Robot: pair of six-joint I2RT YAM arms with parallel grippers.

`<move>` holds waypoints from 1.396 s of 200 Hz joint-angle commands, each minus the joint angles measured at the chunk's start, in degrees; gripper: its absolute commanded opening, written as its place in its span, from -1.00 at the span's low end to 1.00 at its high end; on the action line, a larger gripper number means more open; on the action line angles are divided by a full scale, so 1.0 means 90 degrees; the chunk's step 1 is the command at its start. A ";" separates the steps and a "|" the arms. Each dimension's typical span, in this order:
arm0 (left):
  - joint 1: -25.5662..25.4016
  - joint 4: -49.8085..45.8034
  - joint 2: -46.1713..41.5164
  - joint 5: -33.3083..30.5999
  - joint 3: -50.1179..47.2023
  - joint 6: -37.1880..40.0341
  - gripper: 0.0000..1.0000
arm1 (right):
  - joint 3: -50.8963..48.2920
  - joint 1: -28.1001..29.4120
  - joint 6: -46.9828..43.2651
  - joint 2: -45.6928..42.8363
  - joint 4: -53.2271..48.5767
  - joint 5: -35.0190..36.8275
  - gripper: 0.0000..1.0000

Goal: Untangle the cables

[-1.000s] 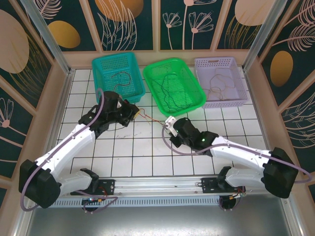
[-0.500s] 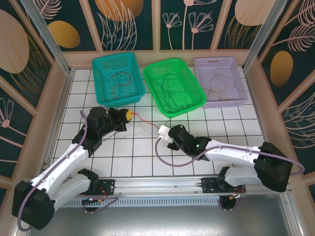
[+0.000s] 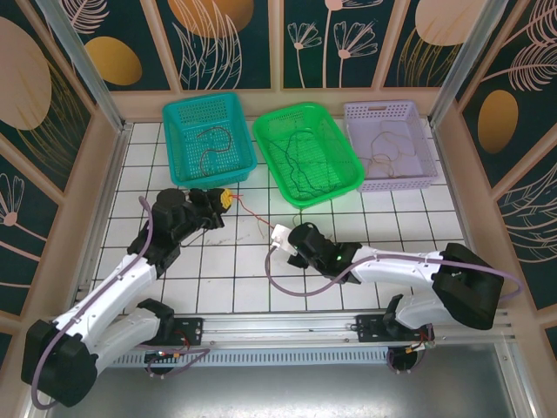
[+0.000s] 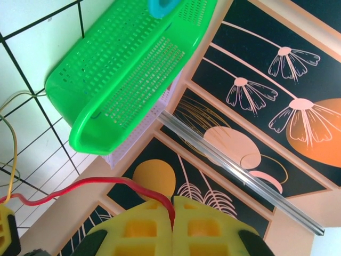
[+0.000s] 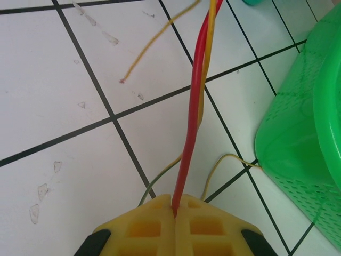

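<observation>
Far left, the teal basket sits at the back of the tiled table with a dark brown cable curled inside. Just in front of its near corner is the left gripper: yellow pads pressed flat together, and the wrist view shows the red cable pinched in the seam between them. From there the red line crosses the tiles, down and rightward, to the right gripper in mid-table. Its claw is clamped too, the pads meeting on that same red cable, which climbs straight up out of the seam. A tan-yellow cable runs alongside the red one and crosses it higher up; whether the pads catch it as well, I can't tell. A thin green strand curves across the tile beside the pads. Moving right, the green basket holds a dark tangle, and beside it the lilac basket has a tan cable looped on its floor
</observation>
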 commanded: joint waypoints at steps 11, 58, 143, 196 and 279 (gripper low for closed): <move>0.0197 0.1096 -0.0017 -0.0423 0.0466 -0.0773 -1.00 | -0.0012 0.0013 0.0348 0.0063 -0.0988 -0.0101 -1.00; 0.0202 0.1376 0.0448 -0.0030 0.1073 -0.0346 -1.00 | -0.0047 -0.0062 0.0476 0.0599 -0.1080 0.0185 -1.00; 0.0197 0.1542 0.0909 0.1578 0.0853 0.1041 -1.00 | 0.1767 -0.1714 0.3582 -0.0880 -0.1511 -0.4691 0.35; 0.0177 0.2295 0.0948 0.1608 0.0486 0.1534 -1.00 | 0.2614 -0.2031 0.8841 -0.0345 -0.0553 -0.4664 0.31; -0.0015 0.3120 0.0997 0.1837 0.0131 0.1777 -1.00 | 0.1699 -0.1546 1.6567 0.0074 0.1656 -0.3054 0.41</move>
